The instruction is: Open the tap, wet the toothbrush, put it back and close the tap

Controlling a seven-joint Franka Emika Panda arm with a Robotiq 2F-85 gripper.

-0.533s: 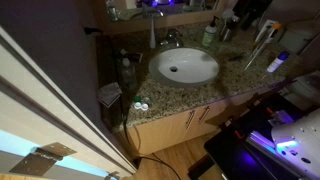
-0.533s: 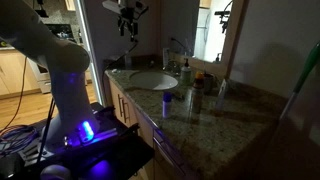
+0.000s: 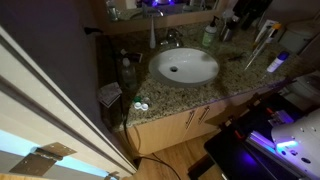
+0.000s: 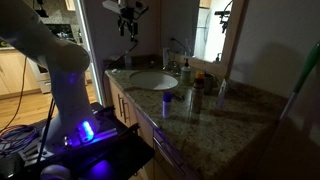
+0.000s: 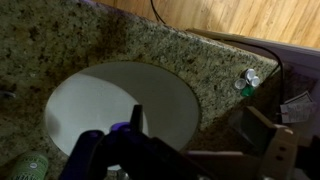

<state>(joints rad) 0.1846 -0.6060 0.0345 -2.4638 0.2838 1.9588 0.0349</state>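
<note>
Your jaws stand spread wide and hold nothing, the gripper (image 4: pixel 129 30) hanging high over the counter's far end in an exterior view; in the wrist view the gripper (image 5: pixel 185 150) shows as two dark, blurred fingers (image 5: pixel 270 140) set far apart above the basin.

Your white arm (image 4: pixel 55 60) rises from a base lit blue, beside the cabinet. The speckled granite counter (image 3: pixel 235 85) runs along the wall, seen in both exterior views (image 4: pixel 230 110). Set into it is the white oval basin (image 3: pixel 185 67), which also shows in the wrist view (image 5: pixel 110 100) directly under the gripper.

The tap (image 3: pixel 170 38) sits at the basin's back rim, chrome and small, well apart from the gripper. Whether its lever is up or down is too small to tell. It stands between a slim white bottle (image 3: pixel 153 33) and a green bottle (image 3: pixel 209 37), both upright near the back rim.

A slim blue bottle (image 4: pixel 167 99) stands on the counter just past the basin. Two small round caps (image 3: pixel 141 106) lie near the counter's front edge, apart from the basin, and show again in the wrist view (image 5: pixel 247 80).

The toothbrush cannot be picked out with certainty.
</note>
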